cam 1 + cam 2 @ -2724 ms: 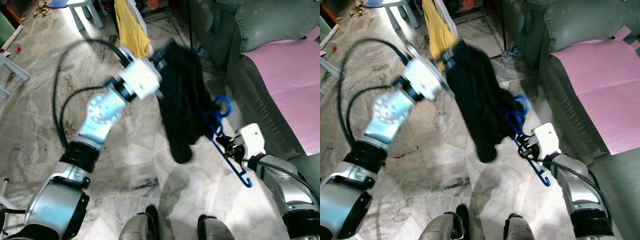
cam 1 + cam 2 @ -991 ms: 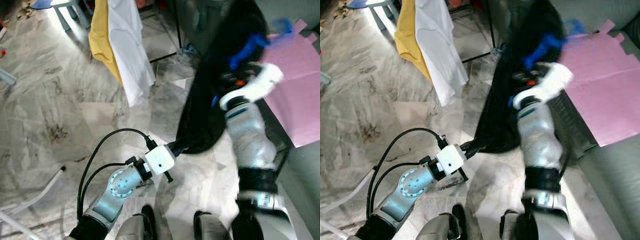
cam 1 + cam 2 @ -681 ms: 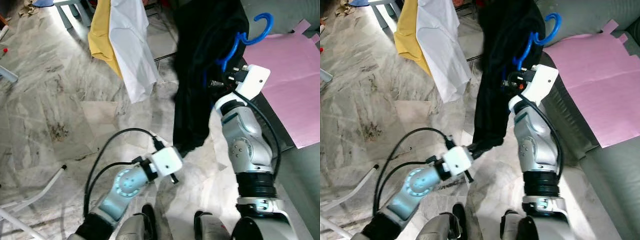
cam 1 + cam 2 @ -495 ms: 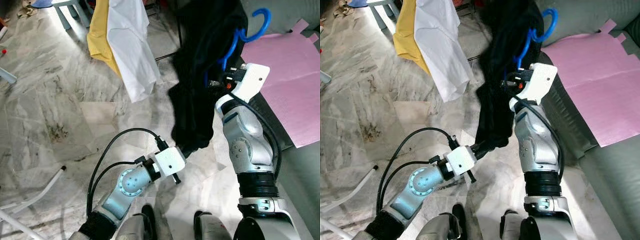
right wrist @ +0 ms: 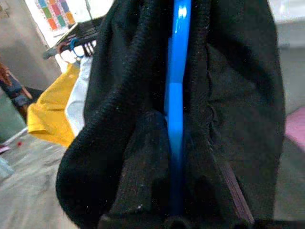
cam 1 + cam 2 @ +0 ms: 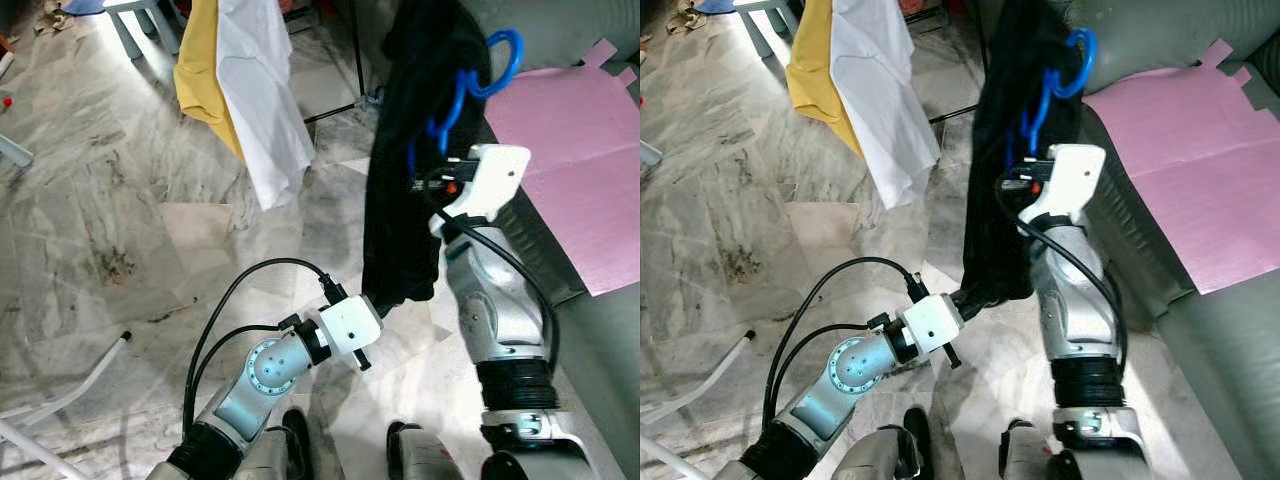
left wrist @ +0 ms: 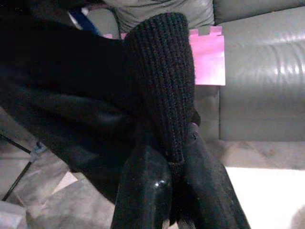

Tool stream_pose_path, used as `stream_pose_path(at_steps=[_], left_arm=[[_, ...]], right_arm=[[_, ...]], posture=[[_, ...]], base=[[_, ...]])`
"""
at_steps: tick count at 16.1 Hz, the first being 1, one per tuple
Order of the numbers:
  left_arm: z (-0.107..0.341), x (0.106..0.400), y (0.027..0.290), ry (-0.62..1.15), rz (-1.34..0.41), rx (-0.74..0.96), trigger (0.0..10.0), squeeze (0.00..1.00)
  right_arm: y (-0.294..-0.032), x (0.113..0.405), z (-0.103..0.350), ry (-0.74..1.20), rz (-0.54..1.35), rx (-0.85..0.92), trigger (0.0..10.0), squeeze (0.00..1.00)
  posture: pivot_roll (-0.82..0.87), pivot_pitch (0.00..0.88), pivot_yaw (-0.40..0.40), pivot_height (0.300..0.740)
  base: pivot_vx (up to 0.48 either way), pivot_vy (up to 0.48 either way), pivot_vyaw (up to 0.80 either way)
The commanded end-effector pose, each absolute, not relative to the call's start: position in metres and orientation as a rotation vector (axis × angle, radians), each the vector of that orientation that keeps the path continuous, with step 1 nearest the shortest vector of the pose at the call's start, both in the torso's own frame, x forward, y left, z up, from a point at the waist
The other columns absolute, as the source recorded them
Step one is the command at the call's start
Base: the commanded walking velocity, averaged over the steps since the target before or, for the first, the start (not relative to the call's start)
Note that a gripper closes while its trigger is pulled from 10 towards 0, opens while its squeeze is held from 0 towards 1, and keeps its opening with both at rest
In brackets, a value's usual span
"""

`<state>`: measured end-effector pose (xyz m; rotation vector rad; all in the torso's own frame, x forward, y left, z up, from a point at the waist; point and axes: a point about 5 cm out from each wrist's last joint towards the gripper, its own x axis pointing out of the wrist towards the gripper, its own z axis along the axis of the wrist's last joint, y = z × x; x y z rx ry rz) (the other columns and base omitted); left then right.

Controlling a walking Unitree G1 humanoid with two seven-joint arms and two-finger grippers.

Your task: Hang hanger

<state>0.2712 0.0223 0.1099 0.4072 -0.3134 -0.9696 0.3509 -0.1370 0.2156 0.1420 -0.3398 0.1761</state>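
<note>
A blue plastic hanger [image 6: 493, 62] carries a black knitted garment [image 6: 410, 180] that hangs down long in front of me. My right gripper [image 6: 428, 186] is raised at mid-height and shut on the hanger's lower part, its fingers buried in the cloth. In the right wrist view the blue hanger [image 5: 175, 95] runs straight up between folds of the black garment [image 5: 119, 124]. My left gripper [image 6: 373, 299] is low and shut on the garment's bottom hem. In the left wrist view its two black fingers [image 7: 143, 191] pinch a ribbed cuff [image 7: 164, 90].
A yellow cloth [image 6: 205, 70] and a white shirt [image 6: 265, 100] hang from a clothes rack at the back left, its black leg [image 6: 338, 112] on the marble floor. A grey sofa [image 6: 560, 30] with a pink sheet [image 6: 585, 150] stands on the right. A white tube [image 6: 60, 400] lies near left.
My right arm has lifted the hanger and garment from low by the floor to mid-height. The left gripper dropped to the hem and slid right. The garment now hangs straighter.
</note>
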Motion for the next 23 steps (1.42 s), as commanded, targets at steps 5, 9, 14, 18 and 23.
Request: stream_pose_path(at_steps=[5, 9, 14, 18, 23], left_arm=[[0.093, 0.267, 0.021, -0.206, -1.015, 0.379, 10.0, 1.0], [0.098, 0.272, 0.021, -0.262, -0.924, 0.388, 10.0, 1.0], [0.118, 0.271, 0.021, -0.364, -0.944, 0.328, 10.0, 1.0], [0.123, 0.273, 0.028, -0.385, -0.943, 0.345, 10.0, 1.0], [0.131, 0.292, 0.061, -0.414, -0.86, 0.497, 10.0, 1.0]], right_arm=[[-0.128, 0.353, 0.221, -0.387, 0.237, 0.096, 10.0, 0.0], [-0.129, 0.354, 0.198, -0.297, 0.233, 0.078, 10.0, 0.0], [-0.136, 0.36, 0.179, -0.233, 0.223, 0.003, 10.0, 0.0], [-0.138, 0.358, 0.171, -0.221, 0.264, -0.008, 10.0, 0.0], [-0.151, 0.341, 0.156, -0.139, 0.5, -0.026, 10.0, 0.0]], posture=[[-0.13, 0.234, 0.089, 0.74], [-0.13, 0.232, 0.08, 0.74], [-0.13, 0.221, 0.07, 0.74], [-0.12, 0.221, 0.072, 0.74], [-0.12, 0.231, 0.073, 0.74]], base=[[0.0, 0.0, 0.0], [0.0, 0.0, 0.0], [0.0, 0.0, 0.0], [0.0, 0.0, 0.0], [0.0, 0.0, 0.0]])
